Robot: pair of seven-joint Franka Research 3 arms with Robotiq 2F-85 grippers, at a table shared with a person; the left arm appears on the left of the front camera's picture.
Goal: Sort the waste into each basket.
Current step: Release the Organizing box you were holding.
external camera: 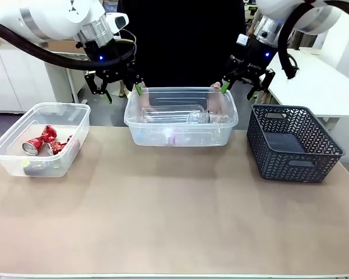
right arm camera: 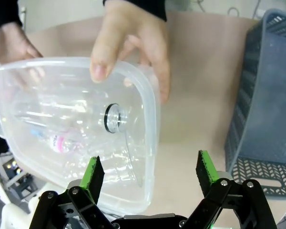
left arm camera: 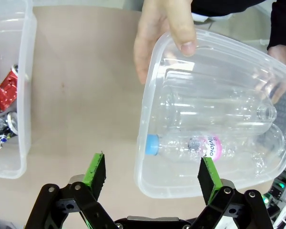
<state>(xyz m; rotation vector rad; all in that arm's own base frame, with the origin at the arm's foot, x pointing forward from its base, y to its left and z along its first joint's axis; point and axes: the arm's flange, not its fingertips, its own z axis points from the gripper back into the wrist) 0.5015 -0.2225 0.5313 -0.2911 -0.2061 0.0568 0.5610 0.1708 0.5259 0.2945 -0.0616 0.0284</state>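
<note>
Our left gripper (external camera: 121, 88) and right gripper (external camera: 243, 84) both hover with jaws spread wide and nothing between them, one at each far corner of the middle tub (external camera: 181, 119). We see clear bottles (left arm camera: 214, 124) lying inside that tub, which a person's hands (left arm camera: 164, 33) grip by the rim. Red cans (external camera: 45, 141) sit in the left tub (external camera: 23, 157), and the dark lattice basket (external camera: 292, 142) stands at the right.

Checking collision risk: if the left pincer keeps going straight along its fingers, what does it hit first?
Likely the near rim of the bottle tub, which lies between the open left pincer's fingers; depth is unclear.
</note>
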